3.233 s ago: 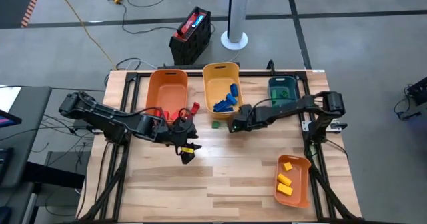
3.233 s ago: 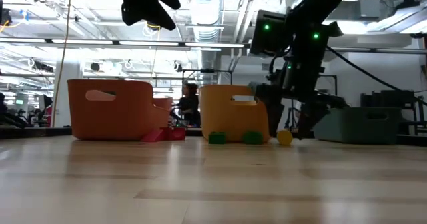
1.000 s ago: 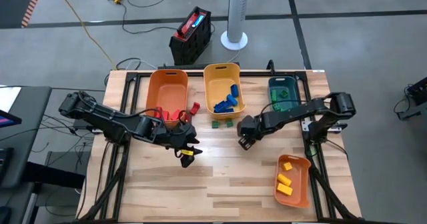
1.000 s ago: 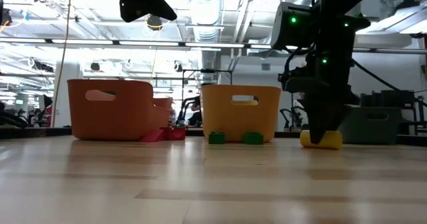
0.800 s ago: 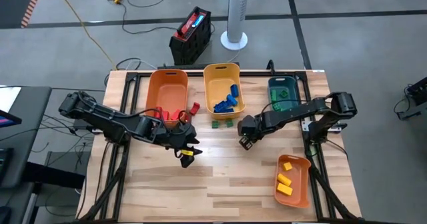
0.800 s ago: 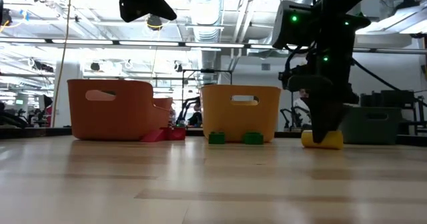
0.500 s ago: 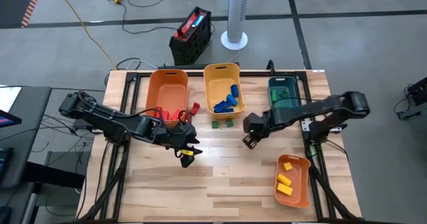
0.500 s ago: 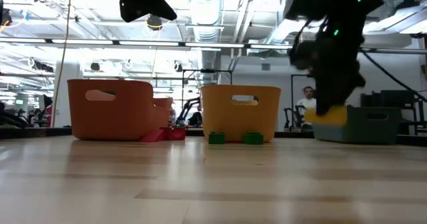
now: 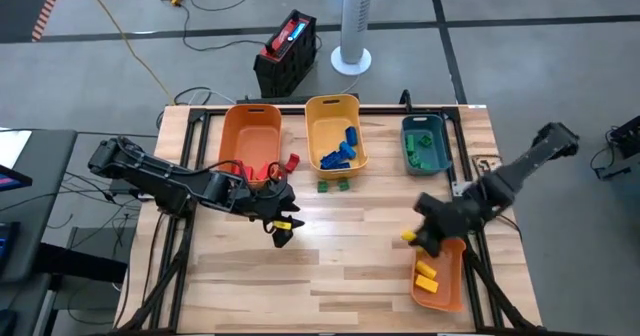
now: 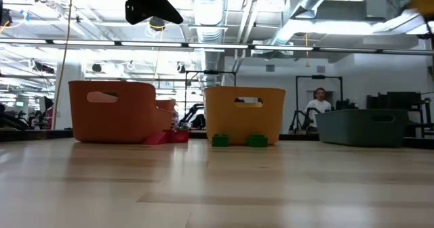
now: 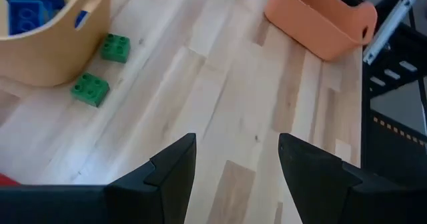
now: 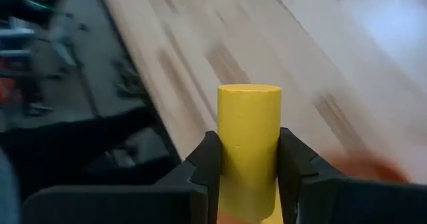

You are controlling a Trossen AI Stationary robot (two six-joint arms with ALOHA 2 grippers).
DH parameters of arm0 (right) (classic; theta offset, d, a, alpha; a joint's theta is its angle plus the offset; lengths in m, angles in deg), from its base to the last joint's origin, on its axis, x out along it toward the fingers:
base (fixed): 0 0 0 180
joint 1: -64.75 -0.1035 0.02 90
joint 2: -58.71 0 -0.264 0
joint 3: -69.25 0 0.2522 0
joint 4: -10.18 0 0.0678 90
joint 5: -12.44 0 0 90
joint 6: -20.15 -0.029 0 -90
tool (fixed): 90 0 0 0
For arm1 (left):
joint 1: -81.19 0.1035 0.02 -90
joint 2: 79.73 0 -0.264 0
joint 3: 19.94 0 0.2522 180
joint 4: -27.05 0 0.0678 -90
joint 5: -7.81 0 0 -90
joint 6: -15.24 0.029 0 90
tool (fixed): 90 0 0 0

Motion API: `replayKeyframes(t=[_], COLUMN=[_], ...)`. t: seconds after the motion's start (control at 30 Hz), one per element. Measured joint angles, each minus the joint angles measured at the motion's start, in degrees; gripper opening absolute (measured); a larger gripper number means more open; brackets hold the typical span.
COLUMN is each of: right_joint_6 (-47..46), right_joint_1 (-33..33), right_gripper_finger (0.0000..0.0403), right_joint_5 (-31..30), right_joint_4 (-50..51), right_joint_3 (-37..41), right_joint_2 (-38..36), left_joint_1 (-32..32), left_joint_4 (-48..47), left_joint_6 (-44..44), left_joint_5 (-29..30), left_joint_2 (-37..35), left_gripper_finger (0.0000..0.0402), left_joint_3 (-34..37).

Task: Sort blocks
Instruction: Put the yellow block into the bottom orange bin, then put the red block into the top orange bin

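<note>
Right wrist view: right gripper [image 12: 247, 177] clamped on yellow cylinder block [image 12: 248, 144], carried toward five-o'clock orange bin [image 9: 447, 276]; left gripper [image 11: 233, 161] apart, idle.

We see three bins [image 9: 336, 126] in a row along the table's [image 9: 330, 266] far edge, two blocks [image 9: 333, 186] before the middle one, and a fourth bin [image 9: 445, 281] at its near right corner.
</note>
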Motion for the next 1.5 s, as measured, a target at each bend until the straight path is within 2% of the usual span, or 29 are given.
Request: replayKeyframes(t=[0.13, 0.23, 0.4, 0.6, 0.77, 1.03, 1.13, 1.23, 1.33, 1.5], right_joint_6=[-13.49, -20.18, -27.8, -30.14, -30.73, -29.91, -29.92, -29.99, -29.92, -24.98], right_joint_1=[-11.17, -17.71, -22.02, -20.77, -19.34, -17.38, -16.66, -15.41, -13.43, -8.16], right_gripper_finger=[0.0097, 0.0097, 0.0097, 0.0097, 0.0108, 0.0211, 0.024, 0.0248, 0.0247, 0.0241], right_joint_5=[-0.96, -0.96, -0.96, 0.62, 0.79, 1.15, 1.39, 1.23, -2.52, -13.63], right_joint_4=[8.79, 9.91, 11.03, 10.89, 11.72, 12.16, 12.37, 13.78, 17.24, 19.14], right_joint_3=[0.04, 0.05, 0.06, 0.06, 0.07, 0.07, 0.06, -0.98, -3.76, -8.49], right_joint_2=[2.64, 5.55, 10.79, 15.95, 18.84, 16.86, 14.33, 11.45, 9.64, 9.14], left_joint_1=[1.25, 2.09, 3.59, 5.36, 6.26, 4.88, 4.24, 3.88, 3.86, 3.99], left_joint_4=[0.25, 0.61, 3.95, 4.47, 4.44, 2.27, 1.72, 1.33, 0.73, -2.66], left_joint_6=[-1.09, -1.77, -1.81, -0.53, 0.41, 5.99, 12.98, 20.78, 23.1, 18.32], left_joint_5=[0.12, 0.12, 0.1, -0.16, -5.37, -6.13, -5.96, -5.93, -5.08, -1.22], left_joint_2=[-0.01, 0.0, -0.01, 0.01, 0.01, 0.01, 0.01, 0.05, 0.05, 0.12], left_gripper_finger=[0.0208, 0.0208, 0.0208, 0.0208, 0.0208, 0.0208, 0.0208, 0.0208, 0.0208, 0.0208], left_joint_3=[0.02, -0.01, 0.01, 0.01, 0.0, -0.01, 0.0, 0.02, 0.11, 3.52])
